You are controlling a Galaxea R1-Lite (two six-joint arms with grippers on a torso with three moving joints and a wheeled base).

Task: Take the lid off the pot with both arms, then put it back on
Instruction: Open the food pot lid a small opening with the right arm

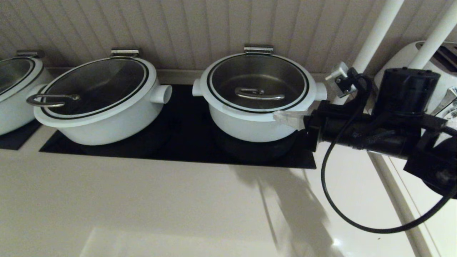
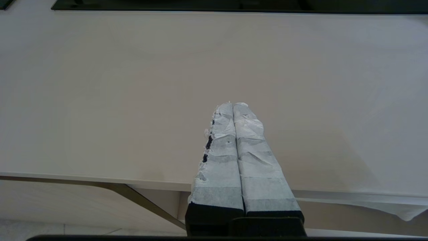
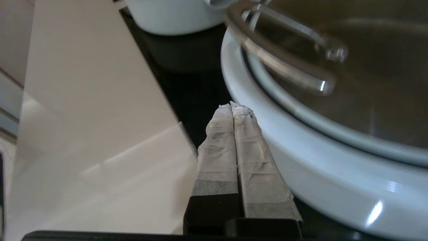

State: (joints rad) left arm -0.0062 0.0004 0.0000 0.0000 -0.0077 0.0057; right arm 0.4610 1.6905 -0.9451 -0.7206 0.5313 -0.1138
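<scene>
The deep white pot [image 1: 250, 128] stands on the black cooktop with its glass lid [image 1: 257, 80] closed on it. The steel handle [image 1: 259, 93] sits towards the lid's front edge and the hinge bracket [image 1: 258, 49] at the back. My right gripper [image 1: 276, 115] is shut and empty, its taped tips at the front right edge of the lid's white rim. In the right wrist view the right gripper [image 3: 233, 106] lies right beside the white rim [image 3: 301, 144], with the handle [image 3: 284, 63] beyond; I cannot tell whether it touches. My left gripper [image 2: 233, 104] is shut and empty over the bare beige counter, outside the head view.
A wider, shallower white pot [image 1: 103, 114] with a steel loop handle [image 1: 50, 100] stands to the left on the same black cooktop [image 1: 185, 146]. A third pot [image 1: 14, 96] is at the far left. A white appliance [image 1: 437, 60] and two white poles [image 1: 378, 32] stand at the right.
</scene>
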